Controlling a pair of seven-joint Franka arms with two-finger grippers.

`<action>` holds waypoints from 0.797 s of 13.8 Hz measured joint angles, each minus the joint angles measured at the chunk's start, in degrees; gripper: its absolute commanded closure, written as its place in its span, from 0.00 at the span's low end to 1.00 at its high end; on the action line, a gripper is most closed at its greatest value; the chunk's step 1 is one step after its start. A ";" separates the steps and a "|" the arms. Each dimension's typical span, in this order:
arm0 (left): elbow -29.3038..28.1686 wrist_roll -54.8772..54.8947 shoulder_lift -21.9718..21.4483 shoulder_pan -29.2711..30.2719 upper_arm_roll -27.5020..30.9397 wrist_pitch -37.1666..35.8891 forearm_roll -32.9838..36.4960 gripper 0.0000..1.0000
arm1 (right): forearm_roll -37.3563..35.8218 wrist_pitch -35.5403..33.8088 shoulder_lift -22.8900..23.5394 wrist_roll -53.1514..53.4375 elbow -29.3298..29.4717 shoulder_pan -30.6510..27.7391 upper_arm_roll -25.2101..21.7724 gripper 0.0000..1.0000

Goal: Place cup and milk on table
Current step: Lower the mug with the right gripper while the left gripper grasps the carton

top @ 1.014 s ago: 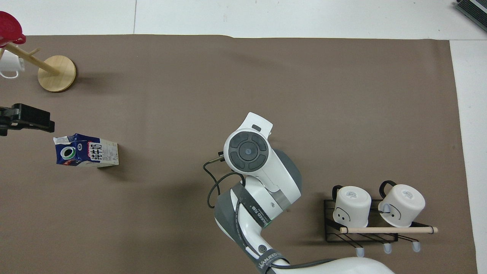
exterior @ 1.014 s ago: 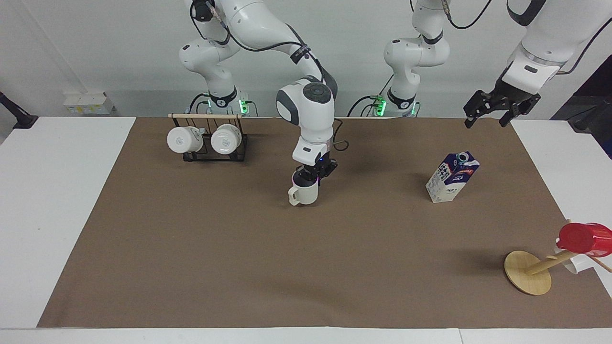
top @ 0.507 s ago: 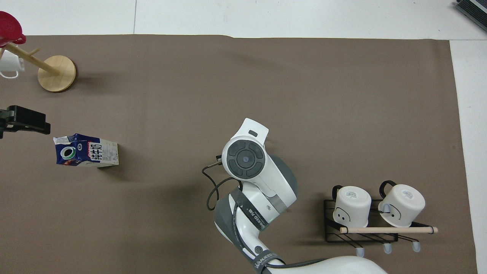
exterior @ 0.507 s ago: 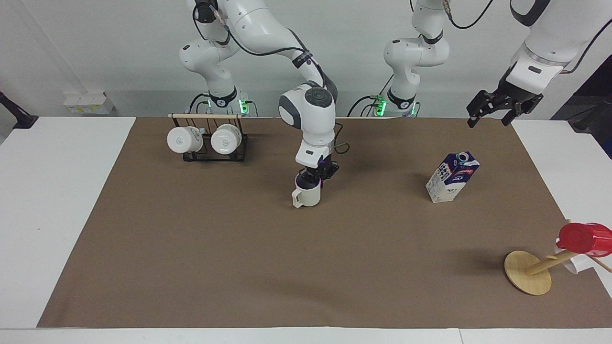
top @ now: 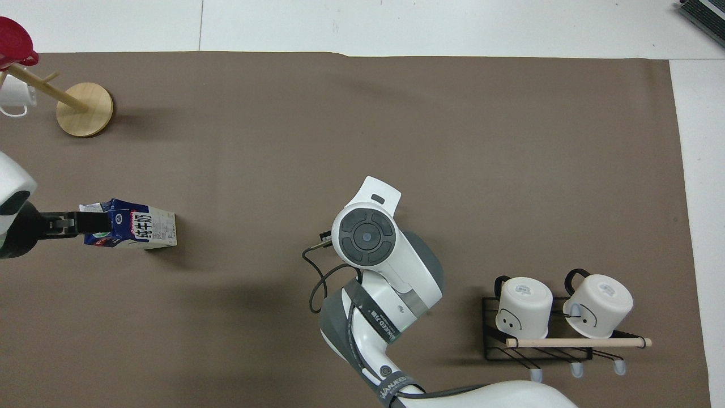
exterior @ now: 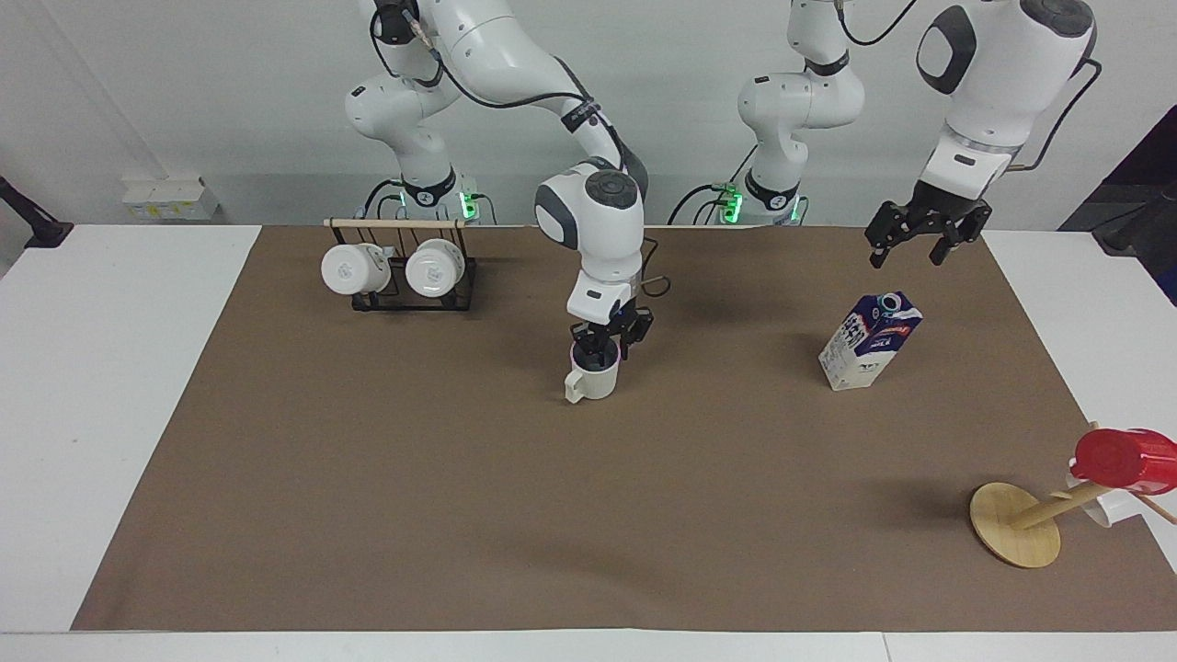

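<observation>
Right gripper point(exterior: 604, 348) now lower over the cup point(exterior: 592, 380), fingers spread apart around its rim where a second ago they pinched it. Cup now standing on the counter's point(exterior: 129, 368) brown sheet point(exterior: 460, 496). Left gripper point(exterior: 919, 241) swung inward to hang over the milk point(exterior: 870, 342); now covers the carton's spout in the overhead view.

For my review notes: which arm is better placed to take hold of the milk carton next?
Left. The left gripper, open, hangs over the milk, which stands free on the table. The right gripper is at the cup mid-table.
</observation>
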 measured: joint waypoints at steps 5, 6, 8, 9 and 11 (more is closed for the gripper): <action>-4.28 1.15 0.37 1.43 0.04 6.64 0.03 0.00 | 2.69 0.57 -1.03 0.74 1.76 -0.02 -0.03 0.00; -4.67 1.50 0.71 1.77 0.06 7.68 0.03 0.00 | 3.78 0.40 -1.97 0.79 2.14 -0.13 -0.08 0.00; -5.92 1.75 2.04 2.02 0.03 10.70 0.03 0.00 | 6.19 -1.98 -5.13 0.84 2.58 -0.35 -0.52 0.00; -6.37 1.78 2.82 2.03 0.01 11.82 0.03 0.00 | 6.65 -3.89 -7.03 0.89 2.74 -0.69 -0.80 0.00; -6.68 1.82 4.11 2.03 -0.05 12.90 0.03 0.00 | 6.75 -8.65 -11.23 0.92 2.83 -2.75 -0.99 0.00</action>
